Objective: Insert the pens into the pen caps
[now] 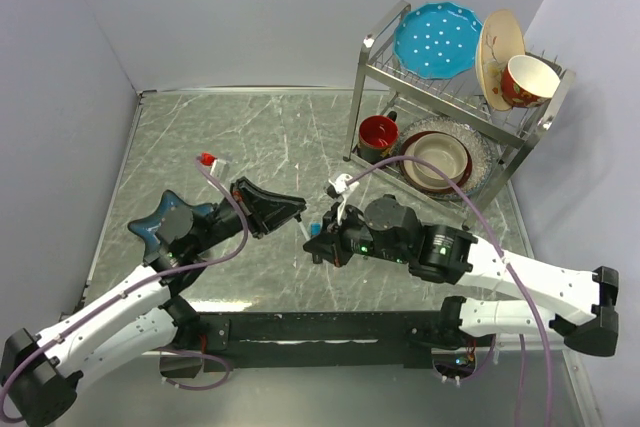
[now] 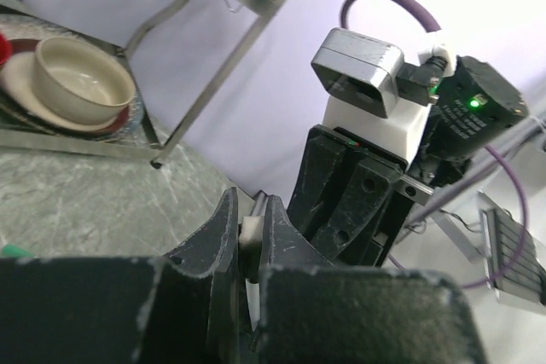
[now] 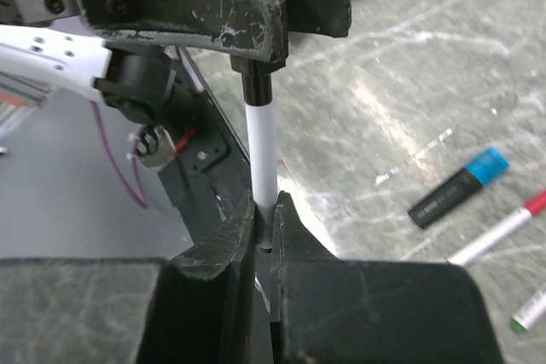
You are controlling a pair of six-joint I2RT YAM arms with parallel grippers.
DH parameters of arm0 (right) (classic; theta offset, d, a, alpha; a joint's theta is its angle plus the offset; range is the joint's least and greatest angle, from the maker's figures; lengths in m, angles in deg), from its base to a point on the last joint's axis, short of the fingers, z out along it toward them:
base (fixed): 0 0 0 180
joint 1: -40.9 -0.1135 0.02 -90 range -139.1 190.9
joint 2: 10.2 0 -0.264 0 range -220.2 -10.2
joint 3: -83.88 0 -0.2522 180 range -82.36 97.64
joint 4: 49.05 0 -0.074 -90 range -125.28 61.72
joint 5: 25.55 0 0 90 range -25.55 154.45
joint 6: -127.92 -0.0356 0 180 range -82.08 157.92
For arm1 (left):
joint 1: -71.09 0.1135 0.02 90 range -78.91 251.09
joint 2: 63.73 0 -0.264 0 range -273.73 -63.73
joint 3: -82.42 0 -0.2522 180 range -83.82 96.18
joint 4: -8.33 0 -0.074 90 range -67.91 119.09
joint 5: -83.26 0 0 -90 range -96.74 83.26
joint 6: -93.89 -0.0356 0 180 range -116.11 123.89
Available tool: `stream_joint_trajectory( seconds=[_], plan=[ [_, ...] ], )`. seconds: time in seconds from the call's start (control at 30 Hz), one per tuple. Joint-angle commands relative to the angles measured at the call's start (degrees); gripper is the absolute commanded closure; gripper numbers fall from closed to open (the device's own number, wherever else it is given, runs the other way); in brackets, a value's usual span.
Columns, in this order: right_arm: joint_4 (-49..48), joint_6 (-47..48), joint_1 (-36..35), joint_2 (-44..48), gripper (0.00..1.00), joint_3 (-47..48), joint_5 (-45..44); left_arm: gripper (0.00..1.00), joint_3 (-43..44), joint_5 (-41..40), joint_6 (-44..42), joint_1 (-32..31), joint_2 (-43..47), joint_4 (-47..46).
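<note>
My right gripper (image 3: 264,210) is shut on the white barrel of a thin pen (image 3: 262,155), held in the air over the table's middle. The pen's black end, a cap by its look (image 3: 256,84), sits between the fingers of my left gripper (image 2: 249,208), which is shut on it. In the top view the left gripper (image 1: 298,213) and the right gripper (image 1: 312,238) meet tip to tip. On the table lie a thick black marker with a blue end (image 3: 456,193), a red-tipped pen (image 3: 503,232) and a green-tipped pen (image 3: 529,309). A small red piece sits on the left arm's cable.
A metal dish rack (image 1: 455,97) with plates, bowls (image 2: 81,83) and a cup stands at the back right, a red mug (image 1: 378,135) at its foot. A blue star-shaped dish (image 1: 150,222) lies under the left arm. Grey walls enclose the table.
</note>
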Motion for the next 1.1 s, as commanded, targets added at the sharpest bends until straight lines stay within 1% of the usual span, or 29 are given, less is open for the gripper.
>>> stream_joint_trajectory(
  seconds=[0.0, 0.13, 0.2, 0.27, 0.3, 0.4, 0.47, 0.53, 0.6, 0.73, 0.83, 0.87, 0.93, 0.97, 1.0, 1.03, 1.07],
  plan=[
    [-21.92, -0.39, 6.54, 0.09, 1.0, 10.12, -8.43, 0.99, -5.68, 11.32, -0.18, -5.04, -2.28, 9.23],
    [-22.27, -1.53, 10.06, -1.32, 1.0, 11.09, -6.41, 0.99, -8.22, 10.53, -0.1, -6.01, -3.68, 8.62],
    [-22.97, -2.06, 11.64, -2.11, 1.0, 11.09, -5.36, 0.99, -9.89, 10.18, 2.35, -6.27, -5.52, 3.45],
    [-25.5, -2.76, 13.76, -2.64, 1.0, 10.31, -1.23, 0.99, -12.18, 10.09, 4.29, -7.24, -7.72, -0.69],
    [-26.39, -2.5, 13.94, -2.64, 1.0, 9.95, -0.26, 0.99, -13.23, 10.79, 6.39, -7.42, -9.99, -5.32],
    [-29.47, 0.04, 14.29, -3.34, 1.0, 8.29, 4.39, 0.99, -14.39, 11.67, 10.35, -8.56, -14.48, -14.74],
    [-30.35, 0.93, 14.72, -3.96, 1.0, 7.67, 5.37, 0.99, -12.72, 11.06, 8.53, -10.57, -16.42, -12.24],
    [-30.44, -0.82, 16.21, -4.48, 1.0, 7.75, 7.03, 0.99, -11.31, 10.97, 6.41, -12.42, -17.92, -10.9],
    [-31.05, -1.62, 19.03, -4.66, 1.0, 8.01, 10.2, 0.99, -11.31, 11.84, 7.19, -12.69, -19.85, -11.77],
    [-28.43, -0.21, 21.32, -4.4, 1.0, 9.68, 9.41, 0.99, -12.01, 11.5, 8.78, -13.13, -21.27, -12.66],
    [-27.89, -0.91, 21.58, -4.23, 1.0, 8.29, 11.69, 0.99, -8.86, 8.34, 6.94, -13.04, -19.87, -6.35],
    [-27.98, -1.44, 21.5, -3.44, 1.0, 5.93, 12.57, 0.99, -7.46, 7.38, 6.15, -13.04, -19.25, -1.11],
    [-28.42, -3.11, 21.5, -2.38, 1.0, 2.93, 14.24, 0.99, -1.66, 2.46, 2.12, -12.52, -17.93, 6.28],
    [-28.42, -3.72, 21.5, -0.9, 1.0, -0.13, 14.95, 0.99, 0.8, 0.79, 0.45, -12.08, -17.84, 13.72],
    [-28.33, -4.6, 21.5, -0.1, 0.97, -1.72, 15.47, 0.99, 5.52, -2.18, -2.35, -11.55, -18.19, 17.45],
    [-28.25, -5.22, 21.41, 0.78, 0.86, -3.31, 16.26, 0.99, 7.65, -2.82, -3.25, -9.89, -18.45, 19.84],
    [-28.07, -5.57, 21.5, 2.7, 0.81, -6.45, 16.71, 0.99, 9.5, -3.09, -3.87, -8.83, -18.63, 21.51]
  ],
)
